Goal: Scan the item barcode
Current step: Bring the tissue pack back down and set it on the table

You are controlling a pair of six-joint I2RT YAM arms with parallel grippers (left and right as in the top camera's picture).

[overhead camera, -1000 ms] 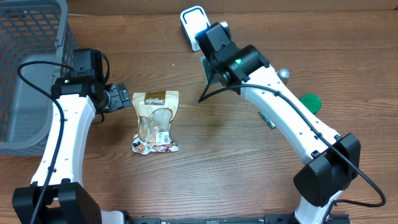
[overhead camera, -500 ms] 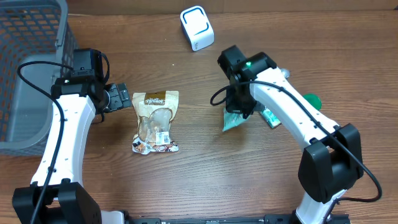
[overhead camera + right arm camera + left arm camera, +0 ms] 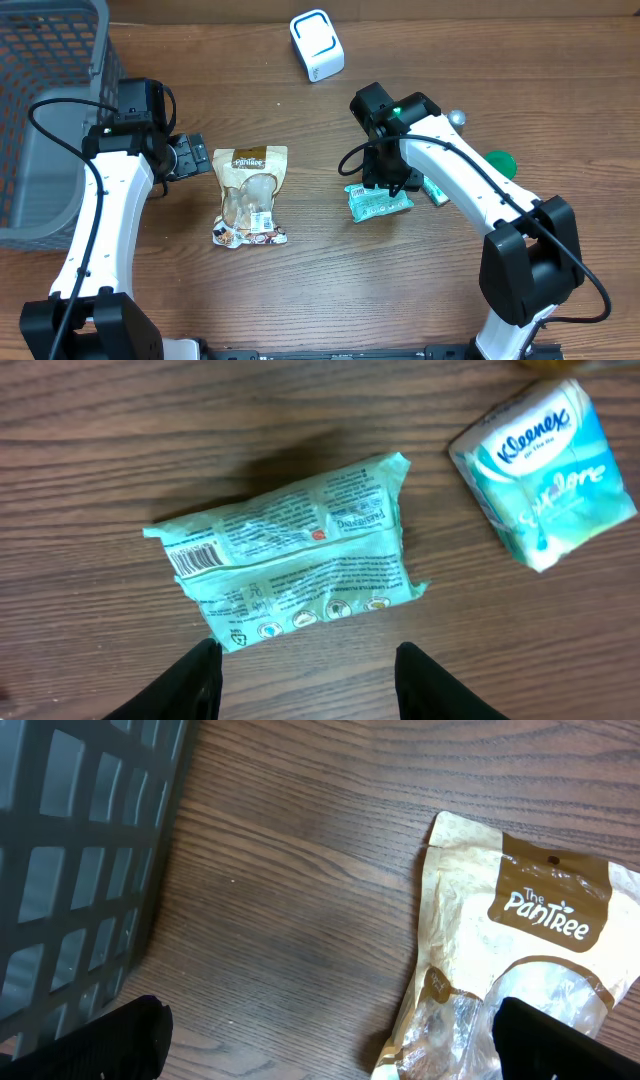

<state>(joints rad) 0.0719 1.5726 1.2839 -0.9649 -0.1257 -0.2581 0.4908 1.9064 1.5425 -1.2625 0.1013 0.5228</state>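
Note:
A green wipes pack (image 3: pixel 378 203) lies flat on the table, its barcode (image 3: pixel 193 558) facing up at the pack's left end in the right wrist view. My right gripper (image 3: pixel 386 180) hovers just over it, open, with both fingers apart and only wood between them (image 3: pixel 308 660); the pack (image 3: pixel 290 550) sits just beyond the fingertips. The white scanner (image 3: pixel 317 44) stands at the back of the table. My left gripper (image 3: pixel 190 158) is wide open next to the top of a tan PanTree snack bag (image 3: pixel 250 195), holding nothing (image 3: pixel 325 1025).
A grey mesh basket (image 3: pixel 40 100) fills the far left, close to the left arm (image 3: pixel 70 850). A small Kleenex pack (image 3: pixel 545 470) lies right of the wipes. A green round object (image 3: pixel 498 163) and a small bottle with a grey cap (image 3: pixel 456 117) sit further right.
The right arm carried the green pack from near the scanner down to the table, then opened; the pack now lies flat and free. The left arm has not moved.

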